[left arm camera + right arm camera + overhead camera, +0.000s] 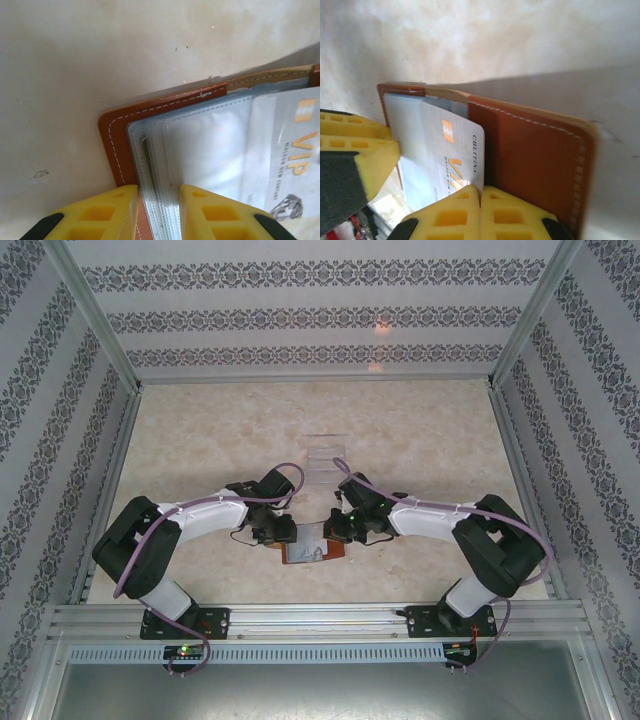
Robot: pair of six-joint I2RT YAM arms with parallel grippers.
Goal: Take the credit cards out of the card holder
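Top view: holder [315, 552] lies open on the table [420, 440], toward the near edge, between left gripper [280, 533] and right gripper [338, 528]. Both are down on it.

Left wrist: fingers [117, 212] narrow, over the holder's end, leather edge plus clear sleeves [200, 145]. VIP card [295, 150] sits at the far side. Risk: the fingers don't grip the rim, so a firm pull on the card could drag the holder along.

Right wrist: fingers closed tight, the card's corner running into their seam, apparently pinched. Corner-only bite, so the card may slip or pivot. If sleeve film is caught too, the card jams and the holder lifts with it.
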